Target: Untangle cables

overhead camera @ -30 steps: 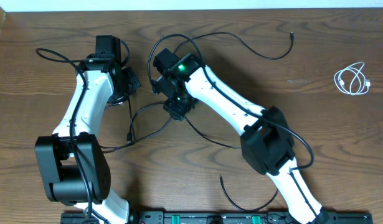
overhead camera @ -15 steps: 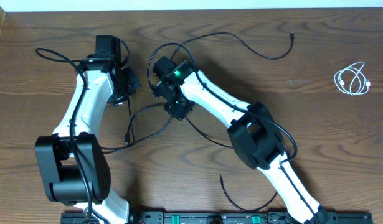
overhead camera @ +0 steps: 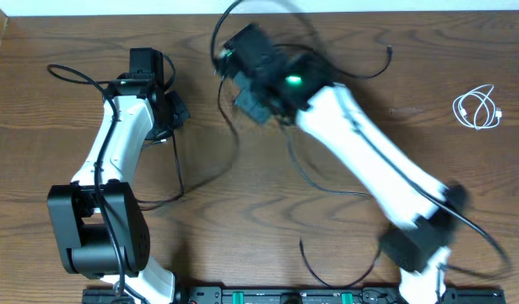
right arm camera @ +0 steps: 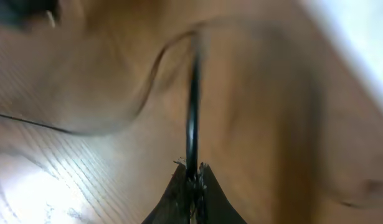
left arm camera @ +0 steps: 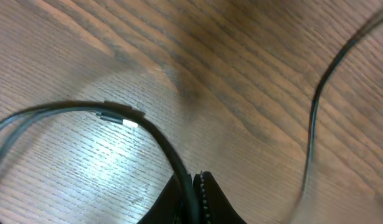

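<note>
1. Two tools are clamped on one cable: the left tool (left arm camera: pixel 197 182) and the right tool (right arm camera: pixel 191 177) each pinch the black cord (left arm camera: pixel 168 149).
2. The cord's slack loops over the counter (overhead camera: pixel 56 118).
3. The white cord (overhead camera: pixel 477 108) lies coiled far right, well apart.

This was a robotics lab bench. A left arm (overhead camera: pixel 116 143) and a right arm (overhead camera: pixel 369 160), both robot arms of white and black, stood mounted at the near edge of a dark wood-grain table (overhead camera: pixel 462 211), by a black rail (overhead camera: pixel 284 296) with green fittings. A thin black cord (overhead camera: pixel 176 169) and a coiled white cord (overhead camera: pixel 477 108) lay on the tabletop. A pale strip (overhead camera: pixel 259 6) ran along the far edge.
</note>
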`<act>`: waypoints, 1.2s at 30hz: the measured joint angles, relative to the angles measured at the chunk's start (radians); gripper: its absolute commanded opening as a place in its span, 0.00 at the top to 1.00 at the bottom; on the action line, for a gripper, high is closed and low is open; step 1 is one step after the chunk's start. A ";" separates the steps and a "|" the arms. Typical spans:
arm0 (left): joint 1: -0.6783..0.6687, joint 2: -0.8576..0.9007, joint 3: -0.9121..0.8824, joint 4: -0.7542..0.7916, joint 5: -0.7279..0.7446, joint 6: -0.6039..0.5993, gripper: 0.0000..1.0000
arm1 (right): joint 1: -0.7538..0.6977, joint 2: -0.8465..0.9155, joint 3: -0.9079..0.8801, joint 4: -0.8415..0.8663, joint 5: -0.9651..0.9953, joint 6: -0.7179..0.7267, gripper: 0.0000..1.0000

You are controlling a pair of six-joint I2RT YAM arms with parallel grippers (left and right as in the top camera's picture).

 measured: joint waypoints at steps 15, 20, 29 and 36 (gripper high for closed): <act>0.000 0.000 0.000 0.000 0.000 0.000 0.92 | -0.106 -0.187 0.011 -0.129 0.253 0.115 0.99; 0.000 0.000 0.000 0.000 0.000 0.000 0.92 | -0.261 -0.175 0.010 -0.200 0.273 0.193 0.99; 0.000 0.000 -0.001 0.000 0.000 0.000 0.92 | -0.702 -0.192 0.145 0.037 0.346 0.258 0.99; 0.000 0.000 -0.001 0.000 0.000 0.000 0.92 | -1.007 -0.207 0.148 0.024 0.356 0.491 0.99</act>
